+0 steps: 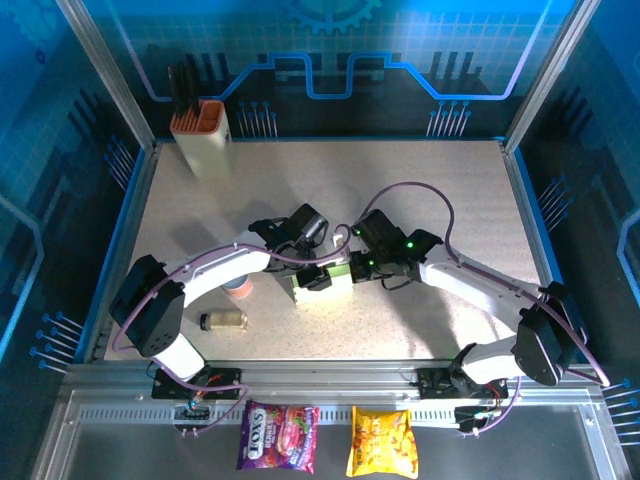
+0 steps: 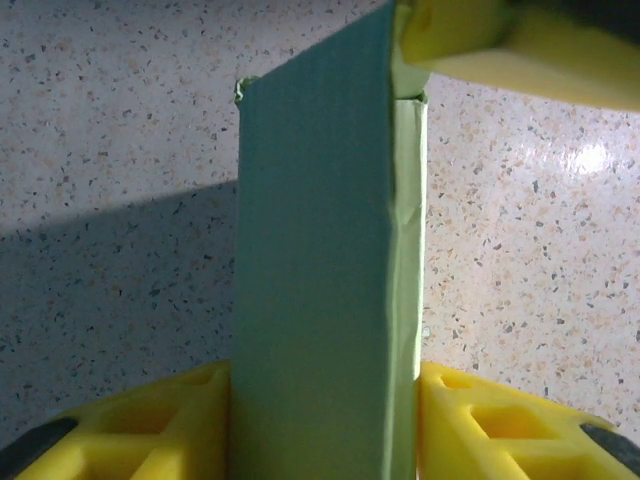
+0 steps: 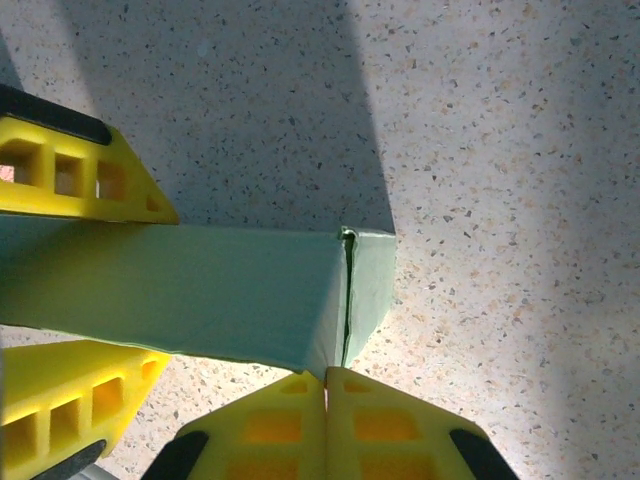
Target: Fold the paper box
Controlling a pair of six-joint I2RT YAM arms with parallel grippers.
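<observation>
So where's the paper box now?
Mid-table in the top view, the paper box sits held across its sides by the left gripper, the shut right gripper at its end.

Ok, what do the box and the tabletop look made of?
The paper box: thin pale-green cardboard with a matte finish, judging by the slightly crumpled crease along its edge. The table: a hard speckled surface, perhaps stone-look laminate. It seems semi-glossy, since it shows a bright glare spot.

Matt cardboard paper box (image 2: 320,280), glossy table (image 2: 530,250)
</observation>
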